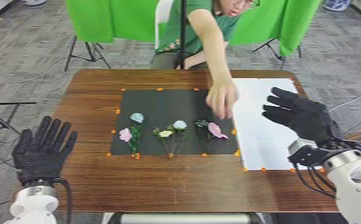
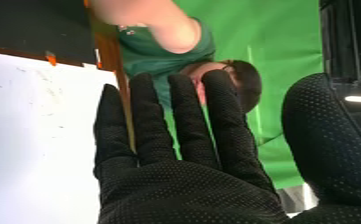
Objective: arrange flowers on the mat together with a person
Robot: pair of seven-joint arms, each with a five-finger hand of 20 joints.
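Right hand (image 1: 303,120), right of flowers (image 1: 216,131)

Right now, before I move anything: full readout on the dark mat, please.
The dark mat is a plain, matte, near-black rectangle, paper or thin card by the look of it, lying flat on the brown wooden table. Small orange tabs dot its edges. Its right side meets the white sheet. Flower stems lie across its nearer half in three groups: left, middle and right. The person's hand is over its right edge; contact can't be told.
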